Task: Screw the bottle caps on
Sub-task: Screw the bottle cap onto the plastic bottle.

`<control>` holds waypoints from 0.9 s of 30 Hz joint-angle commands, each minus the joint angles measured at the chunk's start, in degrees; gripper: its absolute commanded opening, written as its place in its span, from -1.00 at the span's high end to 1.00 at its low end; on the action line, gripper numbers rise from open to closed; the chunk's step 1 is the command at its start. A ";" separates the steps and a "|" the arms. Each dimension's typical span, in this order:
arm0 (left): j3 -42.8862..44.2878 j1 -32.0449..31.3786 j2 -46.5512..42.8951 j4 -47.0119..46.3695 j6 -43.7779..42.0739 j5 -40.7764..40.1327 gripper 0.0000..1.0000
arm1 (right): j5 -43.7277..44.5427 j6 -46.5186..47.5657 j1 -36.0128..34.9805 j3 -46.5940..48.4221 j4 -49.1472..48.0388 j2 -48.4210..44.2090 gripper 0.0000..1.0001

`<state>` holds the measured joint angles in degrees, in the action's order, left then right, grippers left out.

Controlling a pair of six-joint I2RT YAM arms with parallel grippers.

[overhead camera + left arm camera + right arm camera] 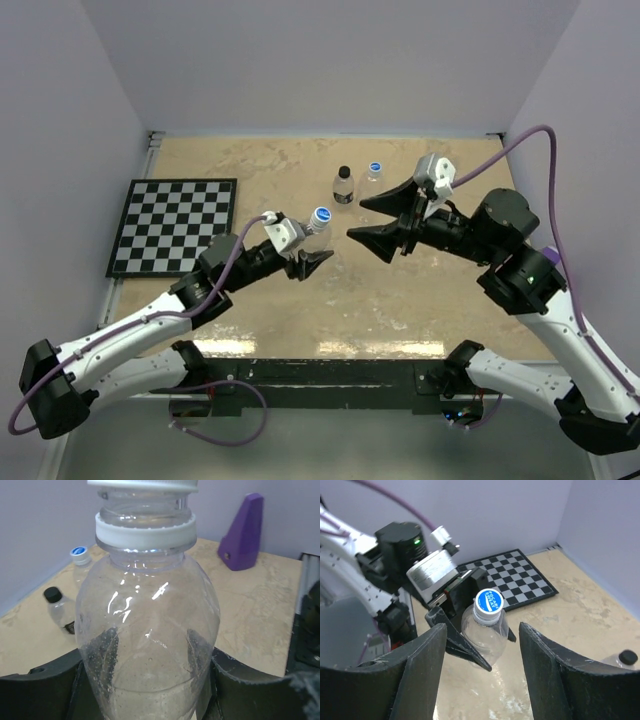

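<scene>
Far left, flat on the table [260,300]: checkerboard mat [175,225]. Left of centre, clenched in the left gripper [311,254] around its lower body: held bottle [312,234], clear, long axis tilted, neck and blue cap [322,215] pointing up and toward the right arm. Cap sitting on the neck, white ring beneath. Farther back, standing upright, well apart from both grippers: black-capped bottle [343,187] and, just right of it, blue-capped bottle [375,172]. Right of centre: right gripper [355,219], spread wide, grasping nothing, facing the cap, just beside the held bottle without touching.
</scene>
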<state>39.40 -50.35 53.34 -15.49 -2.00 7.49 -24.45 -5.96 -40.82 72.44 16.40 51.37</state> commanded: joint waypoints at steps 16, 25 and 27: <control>1.91 4.91 2.38 -7.28 5.78 34.17 1.00 | -27.14 19.31 0.65 0.68 -1.37 3.47 -0.11; 2.44 4.82 2.65 -7.19 5.87 34.61 1.00 | -27.41 19.40 0.65 1.03 -1.73 5.14 -0.08; 2.61 4.82 2.73 -7.10 5.95 34.70 1.00 | -27.50 19.49 0.65 1.12 -1.81 5.49 -0.08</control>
<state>39.44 -45.76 56.16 -19.20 3.44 40.47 -50.61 12.62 -40.42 72.40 16.51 56.62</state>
